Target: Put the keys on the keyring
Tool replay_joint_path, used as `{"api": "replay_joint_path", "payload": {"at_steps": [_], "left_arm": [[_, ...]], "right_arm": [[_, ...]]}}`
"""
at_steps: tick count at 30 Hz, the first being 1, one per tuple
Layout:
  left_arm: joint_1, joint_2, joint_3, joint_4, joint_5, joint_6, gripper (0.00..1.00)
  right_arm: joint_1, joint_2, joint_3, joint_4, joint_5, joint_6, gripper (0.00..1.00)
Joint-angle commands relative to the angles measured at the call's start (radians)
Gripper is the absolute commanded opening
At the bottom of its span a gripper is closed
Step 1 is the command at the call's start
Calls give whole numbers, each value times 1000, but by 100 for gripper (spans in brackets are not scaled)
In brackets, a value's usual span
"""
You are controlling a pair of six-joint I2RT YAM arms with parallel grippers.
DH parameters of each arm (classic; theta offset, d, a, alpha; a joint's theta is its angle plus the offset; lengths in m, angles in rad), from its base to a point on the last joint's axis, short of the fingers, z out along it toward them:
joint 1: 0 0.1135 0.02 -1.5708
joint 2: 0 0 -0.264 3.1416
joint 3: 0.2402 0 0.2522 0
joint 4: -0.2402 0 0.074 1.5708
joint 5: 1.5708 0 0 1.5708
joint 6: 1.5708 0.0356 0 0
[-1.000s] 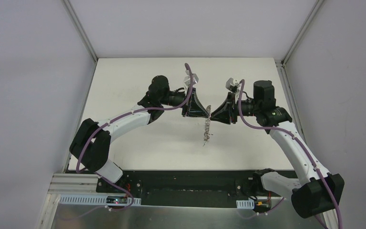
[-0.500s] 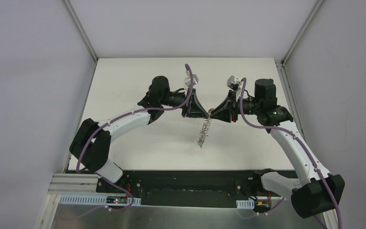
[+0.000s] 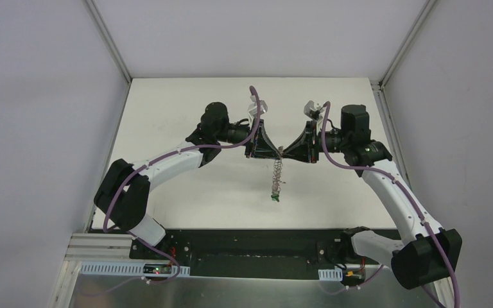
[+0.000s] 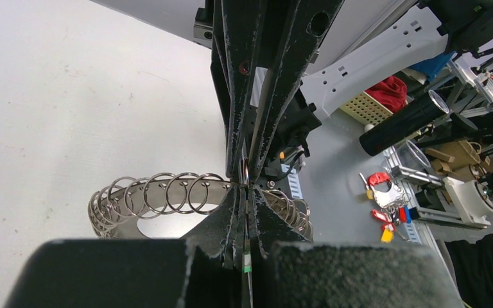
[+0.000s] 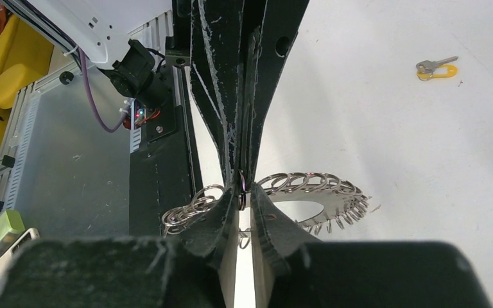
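The keyring (image 3: 277, 176) hangs edge-on below the two grippers, which meet tip to tip above the table. A green key (image 3: 273, 199) dangles at its low end. My left gripper (image 3: 278, 153) is shut on the ring's top rim. In the left wrist view the ring's wire loops (image 4: 167, 192) fan out behind my fingers, and a green sliver (image 4: 246, 266) shows in the slit between them. My right gripper (image 3: 285, 152) is shut on one wire loop (image 5: 241, 187) of the keyring (image 5: 321, 192). The yellow key (image 5: 438, 67) lies on the table, apart.
The white table (image 3: 186, 186) is walled at the left, back and right. The black base rail (image 3: 250, 247) runs along the near edge. A bunch of coloured keys (image 4: 388, 199) lies on the grey bench beyond the table.
The hanging keyring has swung: its low end went left, then came back toward the middle and lower. Both grippers stayed joined at its top, shifting slightly.
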Motion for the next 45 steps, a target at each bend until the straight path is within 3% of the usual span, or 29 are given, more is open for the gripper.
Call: {"api": "replay_joint_path", "payload": {"at_steps": [1,5,9,16,19,23,26,30,36,45], "left_arm": [[-3,-2,38,52,15,-5,0],[-3,1,39,48,14,0,0],[0,5,56,25,23,20,0],[42,-18,82,-101,62,121,30],[66,-45,124,-368,41,327,38],[78,-50,251,-939,-88,708,43],[78,-11,350,-1176,-199,836,44],[80,45,415,-1277,-313,802,47],[80,80,426,-1244,-380,654,54],[80,66,401,-1251,-395,626,55]], "right_arm": [[9,-2,12,43,-28,-1,12],[12,-1,18,17,-32,-42,0],[41,-5,43,-107,43,-225,0],[91,-24,66,-237,151,-484,0],[117,-38,62,-267,196,-565,0],[168,-79,29,-284,292,-655,0],[199,-108,2,-283,373,-717,0],[231,-139,-23,-273,440,-764,0],[234,-146,-20,-320,408,-794,0],[186,-2,97,-547,46,-824,0]]}}
